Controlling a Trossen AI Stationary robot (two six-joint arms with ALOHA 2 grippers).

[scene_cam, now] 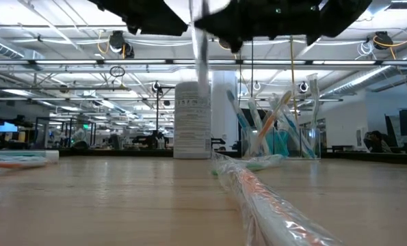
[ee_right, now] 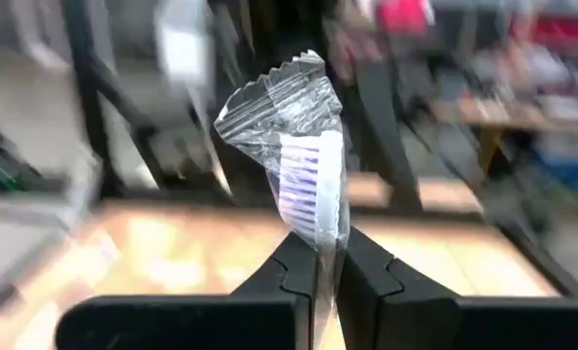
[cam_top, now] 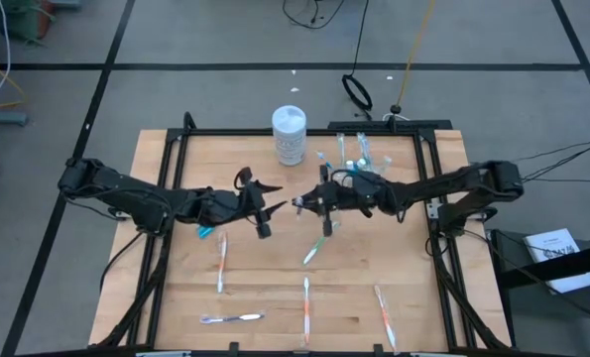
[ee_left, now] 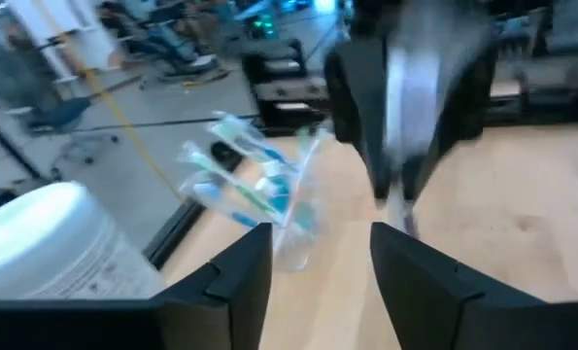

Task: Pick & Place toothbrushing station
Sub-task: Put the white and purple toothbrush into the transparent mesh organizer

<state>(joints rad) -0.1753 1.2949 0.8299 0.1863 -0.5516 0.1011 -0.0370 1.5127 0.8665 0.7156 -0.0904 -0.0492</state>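
My right gripper (cam_top: 302,204) is over the middle of the table, shut on a toothbrush (ee_right: 308,165) with white and purple bristles in a clear wrapper. My left gripper (cam_top: 270,203) is open and empty just to its left, facing it; its fingers stand apart in the left wrist view (ee_left: 320,262). A clear cup (cam_top: 359,157) with several toothbrushes and blue tubes stands at the far right of the table. Several wrapped toothbrushes lie flat on the near half, among them an orange one (cam_top: 306,307) and a green one (cam_top: 316,248). My right gripper pinches the wrapped toothbrush between its two fingers just behind the bristle head (ee_right: 320,228). The head and the crimped end of the wrapper stick out past the fingertips. The toothbrush is lifted clear of the table; in the low view it shows roughly upright (scene_cam: 202,48).
A white lidded canister (cam_top: 289,134) stands at the far middle, left of the cup. More toothbrushes lie near the front edge (cam_top: 233,318), (cam_top: 384,317) and at the left (cam_top: 221,263). A black frame (cam_top: 176,149) borders the table.
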